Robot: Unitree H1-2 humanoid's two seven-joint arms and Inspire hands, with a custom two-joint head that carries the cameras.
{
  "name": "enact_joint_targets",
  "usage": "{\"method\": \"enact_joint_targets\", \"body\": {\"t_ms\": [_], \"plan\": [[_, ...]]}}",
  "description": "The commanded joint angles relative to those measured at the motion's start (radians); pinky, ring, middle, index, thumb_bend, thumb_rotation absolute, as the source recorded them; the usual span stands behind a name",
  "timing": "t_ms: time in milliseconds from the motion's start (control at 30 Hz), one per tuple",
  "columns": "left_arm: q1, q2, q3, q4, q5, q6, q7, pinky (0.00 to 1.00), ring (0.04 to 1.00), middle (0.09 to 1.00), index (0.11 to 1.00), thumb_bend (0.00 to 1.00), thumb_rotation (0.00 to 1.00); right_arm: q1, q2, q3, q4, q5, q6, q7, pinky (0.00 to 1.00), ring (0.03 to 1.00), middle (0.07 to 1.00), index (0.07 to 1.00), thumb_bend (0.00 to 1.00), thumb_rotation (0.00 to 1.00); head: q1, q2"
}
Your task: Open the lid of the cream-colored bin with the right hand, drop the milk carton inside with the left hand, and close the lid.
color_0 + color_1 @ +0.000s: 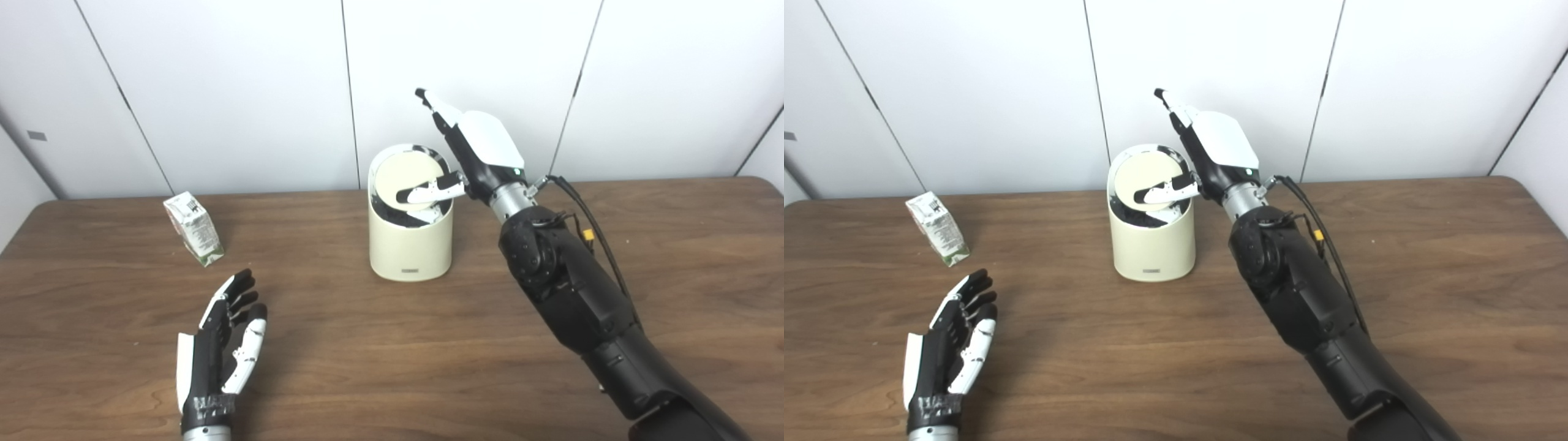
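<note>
Two hands show: the right hand (pixel 474 147) presses its thumb on the bin (pixel 410 239)'s tilted lid (pixel 409 177), fingers extended upward. At nine o'clock from the bin, well apart, the milk carton (pixel 195 228) stands on the surface (pixel 392 355); the left hand (pixel 217 349) rests released.
</note>
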Motion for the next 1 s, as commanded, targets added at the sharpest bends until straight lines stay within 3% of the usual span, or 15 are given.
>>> {"method": "enact_joint_targets", "body": {"t_ms": [0, 433, 667, 833, 967], "plan": [[0.017, -0.013, -0.015, 0.029, 0.014, -0.032, 0.017, 0.72, 0.79, 0.838, 0.882, 0.38, 0.63, -0.04, -0.027, 0.001, 0.006, -0.045, -0.012, -0.008, 0.83, 0.917, 0.912, 0.952, 0.93, 0.27, 0.0, 0.0], [0.018, -0.01, -0.016, 0.028, 0.014, -0.039, 0.018, 0.72, 0.789, 0.841, 0.887, 0.35, 0.6, -0.025, -0.029, -0.014, -0.003, -0.045, -0.022, 0.013, 0.81, 0.911, 0.901, 0.939, 0.93, 0.25, -0.001, 0.009], [0.02, -0.017, -0.02, 0.026, 0.017, -0.039, 0.023, 0.71, 0.785, 0.84, 0.887, 0.34, 0.59, 0.034, 0.041, -0.144, -0.079, 0.149, 0.032, 0.06, 0.77, 0.894, 0.911, 0.956, 0.69, 0.47, 0.006, 0.006], [0.024, -0.018, -0.023, 0.017, 0.041, -0.017, 0.025, 0.72, 0.784, 0.835, 0.884, 0.36, 0.57, 0.127, 0.046, -0.196, -0.213, 0.227, 0.111, 0.132, 0.72, 0.872, 0.92, 0.983, 0.63, 0.51, 0.003, 0.005], [0.027, -0.021, -0.025, 0.009, 0.062, -0.007, 0.028, 0.72, 0.78, 0.83, 0.882, 0.35, 0.54, 0.212, 0.04, -0.226, -0.329, 0.271, 0.198, 0.187, 0.72, 0.853, 0.919, 0.999, 0.58, 0.7, 0.008, 0.001]]}}
